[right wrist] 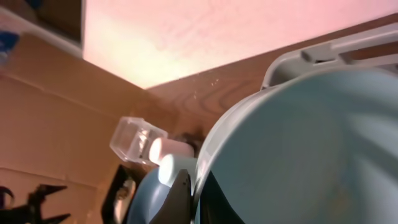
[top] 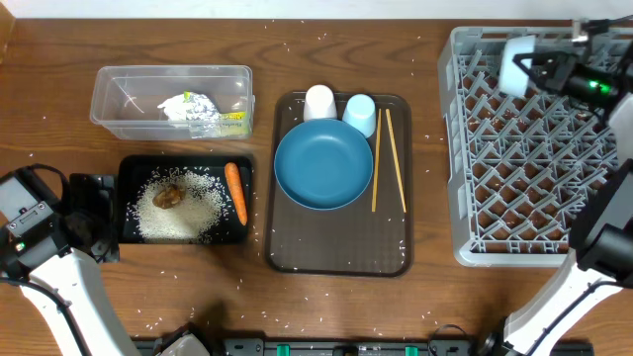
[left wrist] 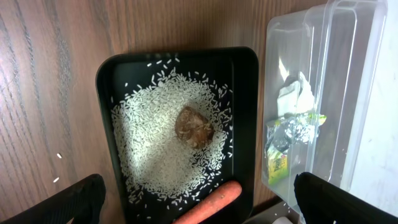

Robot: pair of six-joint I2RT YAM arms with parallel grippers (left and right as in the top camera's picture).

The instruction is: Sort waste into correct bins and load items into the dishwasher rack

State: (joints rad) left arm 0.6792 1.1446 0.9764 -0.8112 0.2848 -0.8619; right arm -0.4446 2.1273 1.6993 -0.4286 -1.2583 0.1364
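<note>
Taking the dishwasher rack [top: 495, 198] as the reference, its lattice floor looks bare, so any cell is free. The brown tray [top: 336, 242] lies just beside the rack's left wall and carries the dark-blue plate [top: 323, 163]. Well left of the rack sit the black tray [top: 127, 198] and the clear tub [top: 114, 99], both holding waste.

The light-blue bowl [right wrist: 311, 143] hangs above the rack's far rows, tilted, with the right gripper [right wrist: 189, 186] pinched tight on its rim. To do this step well, I would bring it down into a far cell, so the rack's nearer rows stay free for the plate. Keep the tilt so the bowl leans on the lattice ribs instead of lying flat. Let go only once it bears on the floor, then draw the fingers straight up off the rim.

The white cup [top: 318, 101], the light-blue cup [top: 359, 114] and the chopsticks [top: 386, 158] wait on the brown tray. The left gripper [top: 96, 218] stands spread wide and holding nothing, farther from the rack than the black tray
</note>
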